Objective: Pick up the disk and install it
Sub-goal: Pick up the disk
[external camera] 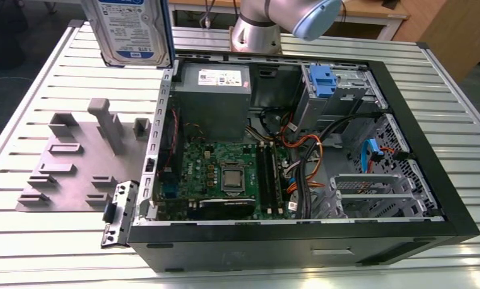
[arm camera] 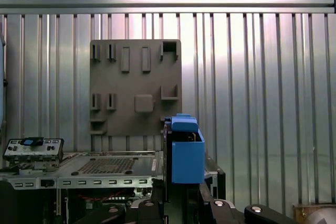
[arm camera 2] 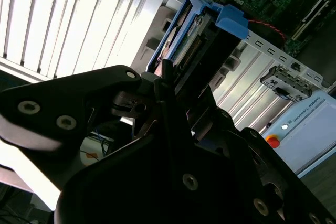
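Above the table [external camera: 31, 253], just beside the open computer case [external camera: 304, 253], my jaws grip the disk [external camera: 135, 30] on edge, label showing, high enough, I judge, to clear the case wall.

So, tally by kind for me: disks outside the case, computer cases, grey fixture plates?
disk, outside the case: 1
open computer case: 1
grey fixture plate: 1
Total: 3
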Robot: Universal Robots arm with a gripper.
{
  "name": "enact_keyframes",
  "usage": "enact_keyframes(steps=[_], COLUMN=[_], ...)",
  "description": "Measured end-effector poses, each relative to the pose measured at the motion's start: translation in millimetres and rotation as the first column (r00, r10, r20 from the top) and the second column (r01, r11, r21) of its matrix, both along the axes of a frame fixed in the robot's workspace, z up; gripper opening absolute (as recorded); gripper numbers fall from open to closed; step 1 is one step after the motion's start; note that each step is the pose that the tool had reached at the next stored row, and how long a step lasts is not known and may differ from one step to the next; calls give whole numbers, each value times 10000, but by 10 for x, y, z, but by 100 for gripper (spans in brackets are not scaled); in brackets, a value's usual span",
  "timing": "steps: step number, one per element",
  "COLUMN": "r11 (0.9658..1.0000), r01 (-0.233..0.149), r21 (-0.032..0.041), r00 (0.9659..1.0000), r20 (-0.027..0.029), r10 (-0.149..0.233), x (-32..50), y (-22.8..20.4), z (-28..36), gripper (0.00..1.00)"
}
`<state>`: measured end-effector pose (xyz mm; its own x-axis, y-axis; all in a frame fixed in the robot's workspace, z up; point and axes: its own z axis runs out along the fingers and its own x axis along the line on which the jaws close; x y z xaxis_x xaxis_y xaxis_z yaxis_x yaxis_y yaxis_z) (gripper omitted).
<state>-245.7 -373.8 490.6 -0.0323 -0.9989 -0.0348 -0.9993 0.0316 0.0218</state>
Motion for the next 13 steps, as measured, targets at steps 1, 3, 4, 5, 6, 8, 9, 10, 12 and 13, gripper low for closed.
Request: enact_keyframes(steps=[1, 3, 4, 5, 6, 8, 9, 10, 12, 13], r11=[10000, 10000, 10000, 10000, 10000, 10000, 10000, 10000, 10000, 10000], r01=[0, 0, 0, -1, 0, 0, 0, -1, 0, 0], r21=[0, 0, 0, -1, 0, 0, 0, 0, 0, -1], r00=[10000, 10000, 10000, 10000, 10000, 10000, 10000, 10000, 10000, 10000], r20=[0, -1, 0, 0, -1, 0, 0, -1, 0, 0], r10=[0, 0, 0, 1, 0, 0, 0, 1, 0, 0], x=[4, 13, 17, 22, 26, 34, 39, 43, 51, 56], y=[0, 0, 0, 0, 0, 0, 0, 0, 0, 0], z=[0, 0, 0, 0, 0, 0, 0, 0, 0, 0], gripper=[35, 35, 35, 35, 35, 35, 35, 35, 35, 35])
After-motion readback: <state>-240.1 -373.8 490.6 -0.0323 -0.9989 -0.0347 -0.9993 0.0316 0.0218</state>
